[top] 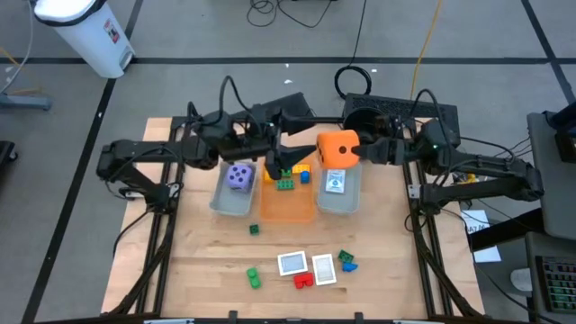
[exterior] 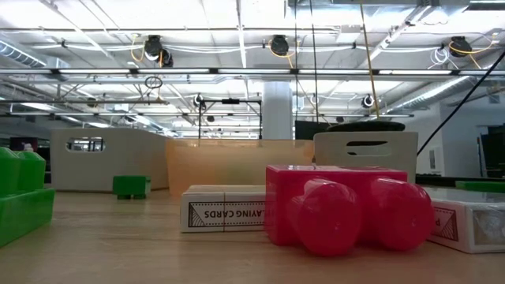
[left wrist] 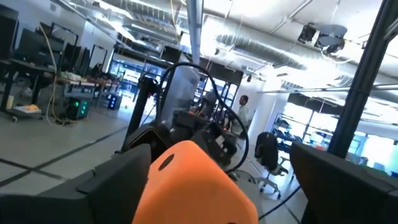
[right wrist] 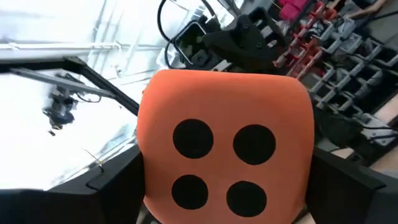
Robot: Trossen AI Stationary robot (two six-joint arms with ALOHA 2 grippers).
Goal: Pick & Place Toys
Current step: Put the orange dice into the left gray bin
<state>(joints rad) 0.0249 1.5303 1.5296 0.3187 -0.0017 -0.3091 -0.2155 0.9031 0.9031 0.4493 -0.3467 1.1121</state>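
the right gripper (top: 349, 149) holds the orange die (top: 337, 148) between its fingers, the spotted face filling the right wrist view, and hangs high above the right grey tray (top: 340, 200), where a whitish card (top: 335, 182) already lies directly below it. the left gripper (top: 281, 153) stands with its fingers spread wide and nothing between them, high above the orange tray (top: 288, 209), with a green brick (top: 285, 184), a yellow brick (top: 301, 167) and a blue brick (top: 306, 176) lying right beneath it. on its far side from the right arm, the purple die (top: 238, 176) sits in the left grey tray (top: 231, 200). by my reading the sorting is partly done: both dice and a handful of pieces are at the trays, while a small green brick (top: 254, 229) lies just short of the trays, and well nearer the front edge than either gripper sit another green brick (top: 254, 277), two cards (top: 292, 263), a red brick (top: 304, 279) and a blue and green piece (top: 346, 261). the two grippers are close to each other over neighbouring trays, so sideways room between them looks tight; the open wood toward the front of the table (top: 180, 261) gives free room. the tray walls are the edges to clear when lowering the die.
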